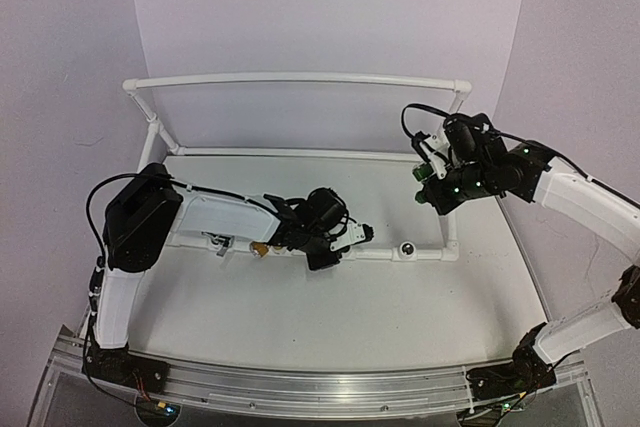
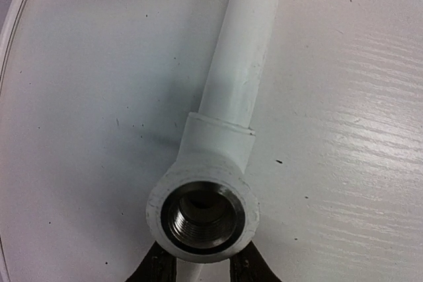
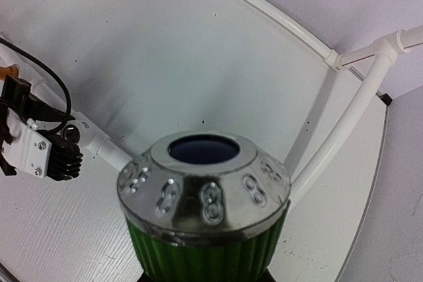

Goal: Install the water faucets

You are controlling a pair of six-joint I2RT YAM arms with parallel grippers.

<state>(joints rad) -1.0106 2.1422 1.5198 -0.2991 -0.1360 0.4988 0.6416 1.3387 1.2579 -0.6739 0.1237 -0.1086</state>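
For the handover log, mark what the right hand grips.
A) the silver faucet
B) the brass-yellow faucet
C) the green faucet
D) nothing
C: the right hand is shut on the green faucet, whose ribbed green body with a silver end fills the right wrist view.

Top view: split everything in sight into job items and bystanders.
Job: bright green ribbed tap, brass-yellow tap, white plastic pipe frame with threaded metal sockets.
Bystanders: aluminium rail along the near edge, white table.
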